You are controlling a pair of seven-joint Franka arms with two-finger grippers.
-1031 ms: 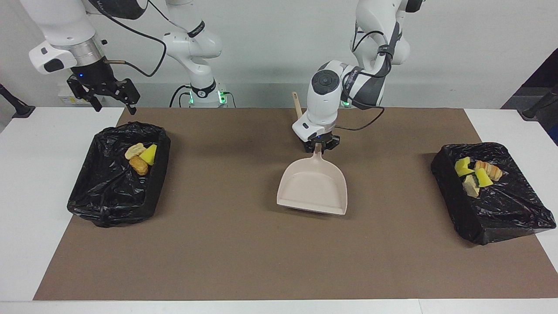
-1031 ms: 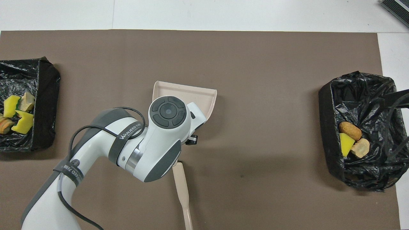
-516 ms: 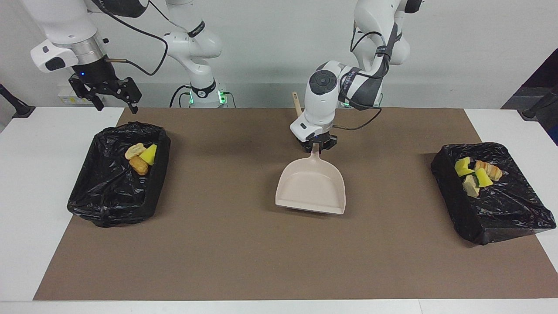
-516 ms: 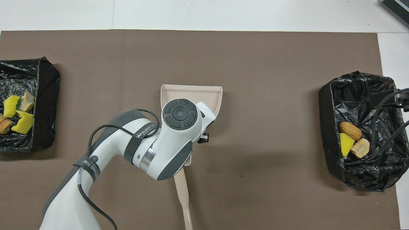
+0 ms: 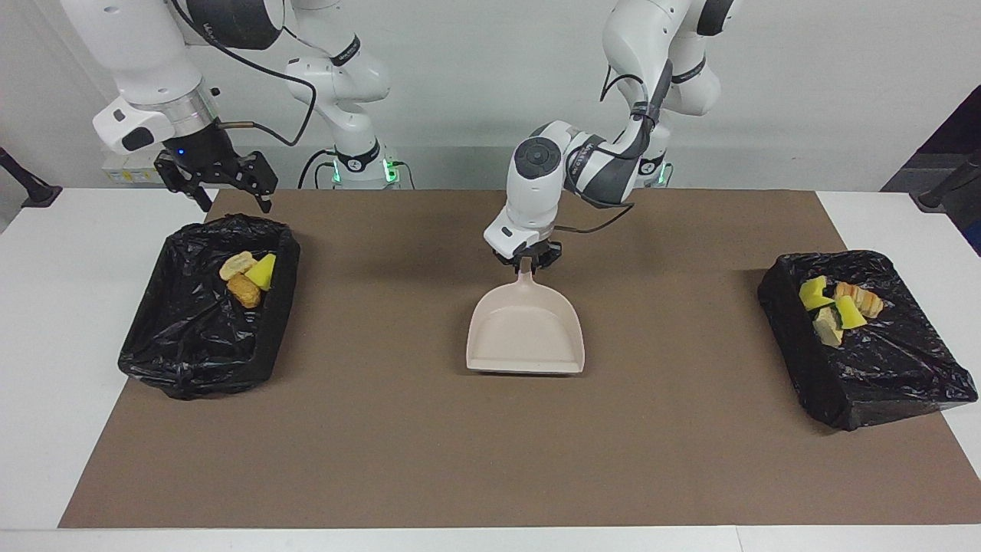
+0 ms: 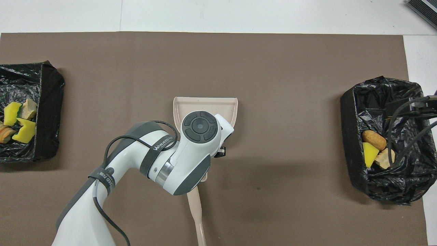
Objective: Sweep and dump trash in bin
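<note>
1. The left gripper (image 5: 526,261) is closed on the handle of the beige dustpan (image 5: 526,331), which sits on the brown mat (image 5: 383,445) at the middle of the table, its open mouth pointing away from the robots
2. A beige brush handle (image 6: 196,215) lies on the mat nearer to the robots than the dustpan, partly hidden under the left arm
3. The right gripper (image 5: 228,184) hangs in the air with its fingers spread wide and nothing between them, over the black-lined bin (image 5: 153,345) at the right arm's end of the table
4. Three pieces of the trash (image 5: 247,277) lie in that bin: a yellow wedge, a pale lump and an orange-tan lump
5. The other trash pieces (image 5: 837,307), yellow chunks, a green-edged sponge bit and tan lumps, lie in the second black-lined bin (image 5: 881,383) at the left arm's end
6. No scraps show on the mat or in the dustpan
</note>
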